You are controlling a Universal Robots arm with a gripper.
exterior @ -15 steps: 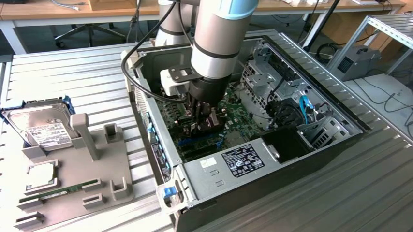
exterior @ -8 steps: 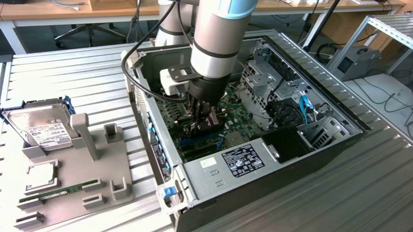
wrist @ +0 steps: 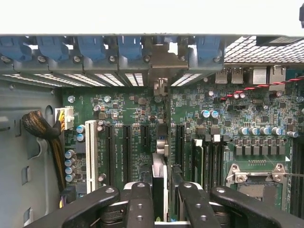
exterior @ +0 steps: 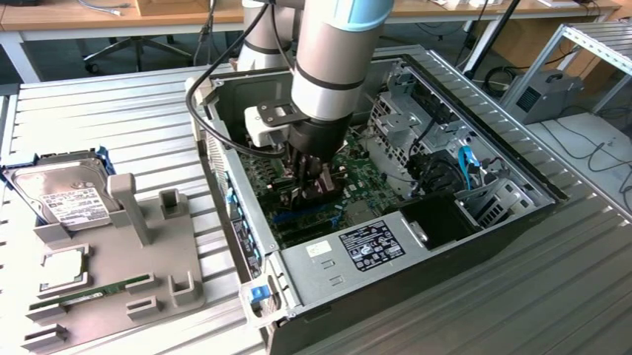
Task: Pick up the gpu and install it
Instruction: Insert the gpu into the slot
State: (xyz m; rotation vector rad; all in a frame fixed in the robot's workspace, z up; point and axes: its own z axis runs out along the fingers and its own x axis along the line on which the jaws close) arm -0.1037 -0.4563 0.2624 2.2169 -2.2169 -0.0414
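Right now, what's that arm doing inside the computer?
The robot arm has reached down into the open computer case. Its gripper is shut on the gpu, held edge-on right above the motherboard slots, its metal bracket lined up with the case's rear openings. A hard drive and memory stick sit on the holder outside.

Robotics lab or workshop — ribbed aluminium bench (exterior: 118,118) carrying an opened PC case (exterior: 395,244), a grey parts fixture (exterior: 118,288), wooden desks (exterior: 89,15) and loose cabling (exterior: 593,148) behind.
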